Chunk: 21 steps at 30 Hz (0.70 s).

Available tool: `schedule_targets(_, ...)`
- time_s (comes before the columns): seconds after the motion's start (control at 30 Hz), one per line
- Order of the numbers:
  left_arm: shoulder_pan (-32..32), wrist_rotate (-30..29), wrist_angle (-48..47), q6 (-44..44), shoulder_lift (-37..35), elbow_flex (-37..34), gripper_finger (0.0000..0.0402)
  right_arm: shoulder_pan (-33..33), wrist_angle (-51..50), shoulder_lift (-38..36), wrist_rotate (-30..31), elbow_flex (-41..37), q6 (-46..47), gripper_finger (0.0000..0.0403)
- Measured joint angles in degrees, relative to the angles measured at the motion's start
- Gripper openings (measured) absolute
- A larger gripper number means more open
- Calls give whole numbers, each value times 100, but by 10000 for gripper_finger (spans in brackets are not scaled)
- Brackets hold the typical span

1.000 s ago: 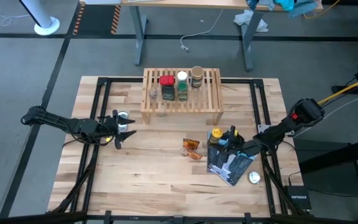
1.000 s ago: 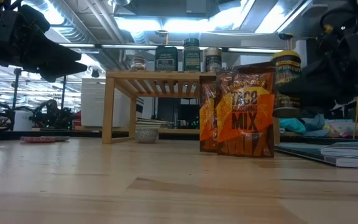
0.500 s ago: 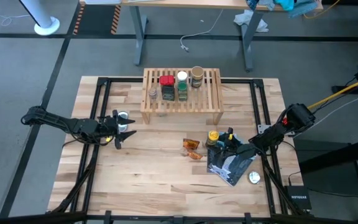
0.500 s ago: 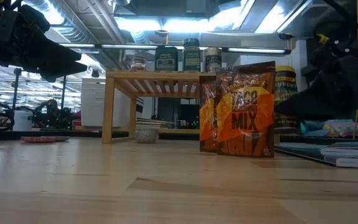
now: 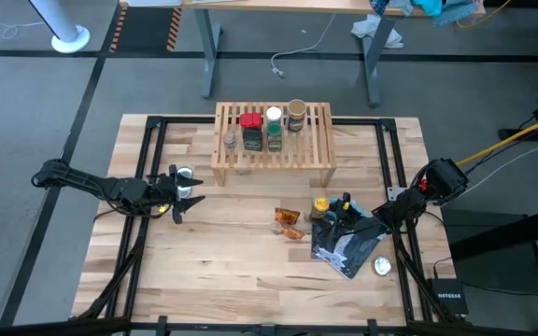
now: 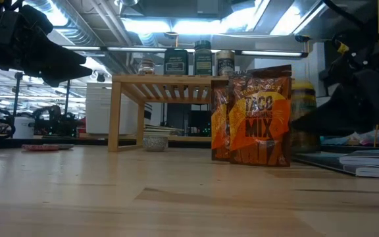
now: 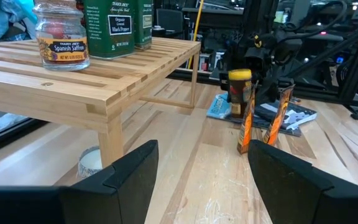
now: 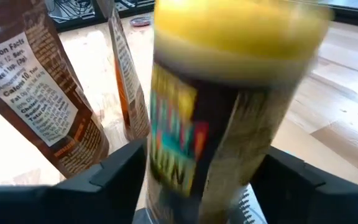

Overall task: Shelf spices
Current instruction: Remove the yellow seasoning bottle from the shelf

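On the low light-wood slatted shelf (image 5: pixel 274 140) five spice containers are shelved, while a yellow-capped jar (image 5: pixel 321 203) is flanked by the right hand's (image 5: pixel 342 211) spread fingers.

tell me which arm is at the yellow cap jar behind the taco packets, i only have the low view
Observer: The right arm. From above, the right gripper is at the yellow-capped jar, just right of the orange packets.
Operator: where's the other arm
Observer: The left gripper is open and holds nothing, out by the left front corner of the shelf.
Operator: anything else lying on the right side
Observer: A flat silver disc lies on the table beside the blue-and-black booklets, on the side away from the shelf.
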Motion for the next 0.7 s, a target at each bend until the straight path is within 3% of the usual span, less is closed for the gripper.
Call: schedule_targets(0.7, -1, 0, -1, 0, 0, -1, 241, 7, 337, -7, 205, 2, -445, 291)
